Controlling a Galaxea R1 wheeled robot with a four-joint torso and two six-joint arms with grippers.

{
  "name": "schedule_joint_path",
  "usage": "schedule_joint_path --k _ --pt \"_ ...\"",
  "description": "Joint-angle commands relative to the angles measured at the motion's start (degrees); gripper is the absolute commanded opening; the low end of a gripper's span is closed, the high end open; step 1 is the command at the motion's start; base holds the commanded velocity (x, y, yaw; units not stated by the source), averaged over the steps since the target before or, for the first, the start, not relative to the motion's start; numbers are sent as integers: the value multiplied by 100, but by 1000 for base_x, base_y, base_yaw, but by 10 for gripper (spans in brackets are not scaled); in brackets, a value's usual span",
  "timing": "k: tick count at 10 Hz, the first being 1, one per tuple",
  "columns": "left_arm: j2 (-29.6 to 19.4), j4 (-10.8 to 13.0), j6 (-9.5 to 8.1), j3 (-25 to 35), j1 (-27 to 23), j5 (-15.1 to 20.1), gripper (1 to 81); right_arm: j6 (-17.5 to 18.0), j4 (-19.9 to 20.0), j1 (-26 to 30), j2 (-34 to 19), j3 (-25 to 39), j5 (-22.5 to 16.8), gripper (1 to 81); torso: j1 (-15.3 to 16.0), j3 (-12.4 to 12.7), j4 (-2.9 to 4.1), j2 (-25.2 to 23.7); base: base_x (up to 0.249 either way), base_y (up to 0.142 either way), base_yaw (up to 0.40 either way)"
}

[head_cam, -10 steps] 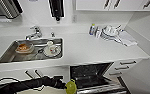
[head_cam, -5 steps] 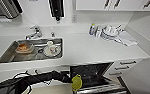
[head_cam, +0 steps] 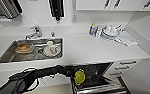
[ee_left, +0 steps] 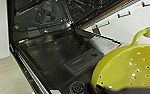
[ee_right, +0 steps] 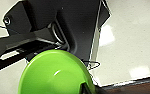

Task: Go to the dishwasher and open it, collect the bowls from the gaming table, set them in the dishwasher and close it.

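The left hand is pinched on the rim of a yellow-green bowl, holding it over the open dishwasher, whose door lies dropped flat below the counter. From the left wrist the bowl hangs above the dark inner door panel, not yet among any rack. To do this well, judge the rack's place first, carry the bowl further in, and let go only once it rests. The right hand is close to the same bowl, above pale floor.
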Motion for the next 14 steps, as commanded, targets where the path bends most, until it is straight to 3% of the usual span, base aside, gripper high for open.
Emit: schedule_joint_path --k 1,5,7,8,11,13,14 --pt "459 -2 -3 -266 -867 322 10 2 -47 -50 -163 71 -475 10 0 0 0 0 0 0 0" --pt "1198 218 -3 -891 -903 437 10 2 -47 -6 -137 53 -483 10 2 -2 0 0 0 0 0" --pt "1331 201 -3 -954 -990 429 10 10 -47 -6 -137 44 -483 10 2 -2 0 2 0 0 0" --pt "1366 174 -3 -954 -990 429 811 10 -47 -7 -137 44 -483 10 2 -2 0 2 0 0 0" --pt "1078 165 15 -762 -667 455 811 10 -29 20 -154 96 -475 10 4 -2 0 2 0 0 0" --pt "128 209 50 285 -271 499 811 1 -38 195 -576 729 -475 10 4 -2 0 5 0 0 0" --pt "-549 218 59 1032 -235 499 811 1 -38 301 -1051 1423 -475 10 4 -2 0 5 0 0 0"
